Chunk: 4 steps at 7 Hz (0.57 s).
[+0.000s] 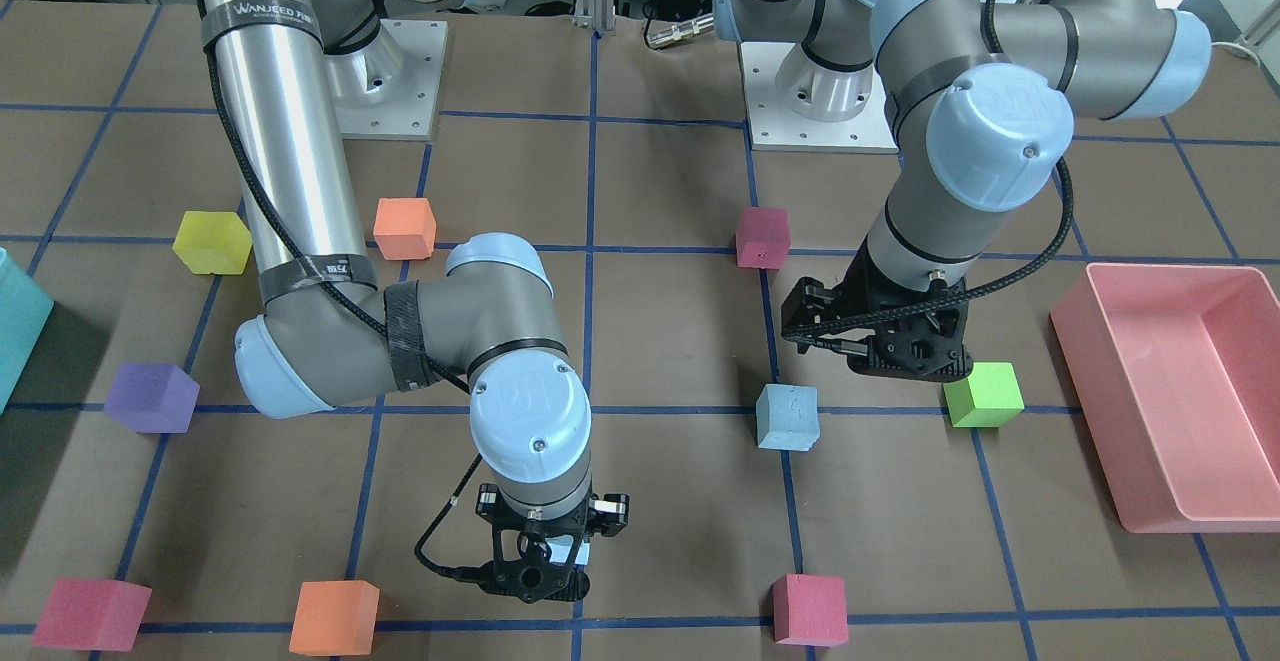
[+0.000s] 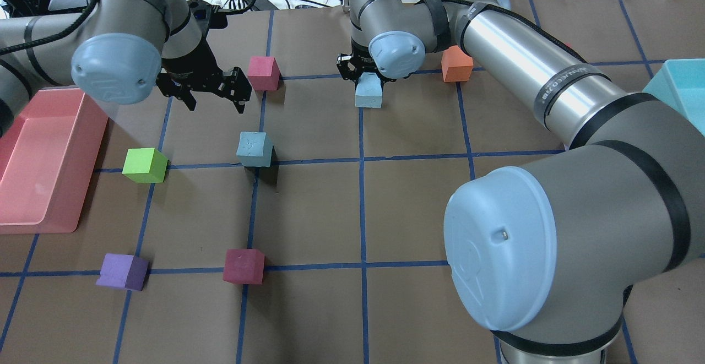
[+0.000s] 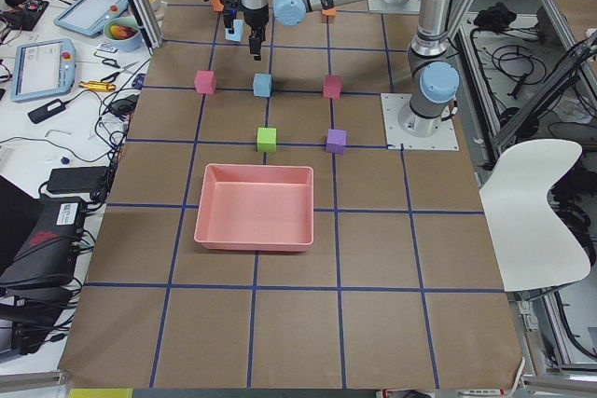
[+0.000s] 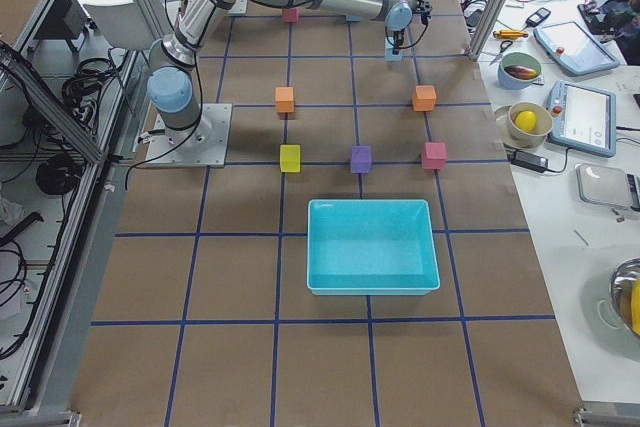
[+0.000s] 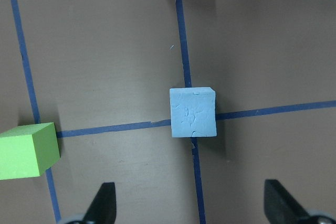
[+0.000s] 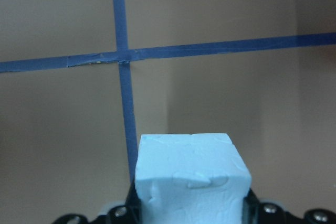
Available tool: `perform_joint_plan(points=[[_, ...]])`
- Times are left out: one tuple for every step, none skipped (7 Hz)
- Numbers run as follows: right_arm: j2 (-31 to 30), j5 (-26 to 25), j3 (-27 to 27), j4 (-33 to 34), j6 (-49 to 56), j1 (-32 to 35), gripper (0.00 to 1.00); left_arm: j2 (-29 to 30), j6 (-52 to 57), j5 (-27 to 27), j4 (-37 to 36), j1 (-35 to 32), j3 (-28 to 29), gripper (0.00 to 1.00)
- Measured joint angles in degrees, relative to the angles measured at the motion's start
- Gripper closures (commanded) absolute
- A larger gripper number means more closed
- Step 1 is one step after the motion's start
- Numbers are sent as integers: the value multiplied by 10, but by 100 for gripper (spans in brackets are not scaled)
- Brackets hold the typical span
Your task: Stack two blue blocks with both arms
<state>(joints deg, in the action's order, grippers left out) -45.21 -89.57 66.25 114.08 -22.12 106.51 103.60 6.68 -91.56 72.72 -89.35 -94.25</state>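
Observation:
One pale blue block (image 2: 254, 149) sits alone on a blue tape crossing; it also shows in the front view (image 1: 787, 418) and in the left wrist view (image 5: 192, 112). My left gripper (image 2: 215, 102) is open and empty, hovering above the table just beyond this block; both fingers (image 5: 105, 203) show wide apart. My right gripper (image 2: 366, 75) is shut on the second blue block (image 2: 369, 93), which fills the bottom of the right wrist view (image 6: 191, 179). In the front view that gripper (image 1: 545, 566) is low in the picture. Its block is lifted off the table.
A green cube (image 2: 144, 165) lies left of the free blue block, and a pink bin (image 2: 33, 226) stands further left. A magenta cube (image 2: 263, 72) and an orange cube (image 2: 456, 64) lie at the far side. A purple cube (image 2: 123, 271), another magenta cube (image 2: 243, 266) and a teal bin (image 2: 677, 86) are also here.

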Motion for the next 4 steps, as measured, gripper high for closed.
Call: perform_joint_plan(points=[[6, 0, -4, 1, -2, 2, 100, 16, -1, 0, -17, 0, -5, 0], [9, 0, -7, 1, -2, 3, 100, 30, -2, 0, -29, 0, -7, 0], [11, 0, -7, 0, -3, 3, 100, 44, -2, 0, -42, 0, -8, 0], [11, 0, -7, -2, -3, 4, 88, 57, -2, 0, -57, 0, -12, 0]])
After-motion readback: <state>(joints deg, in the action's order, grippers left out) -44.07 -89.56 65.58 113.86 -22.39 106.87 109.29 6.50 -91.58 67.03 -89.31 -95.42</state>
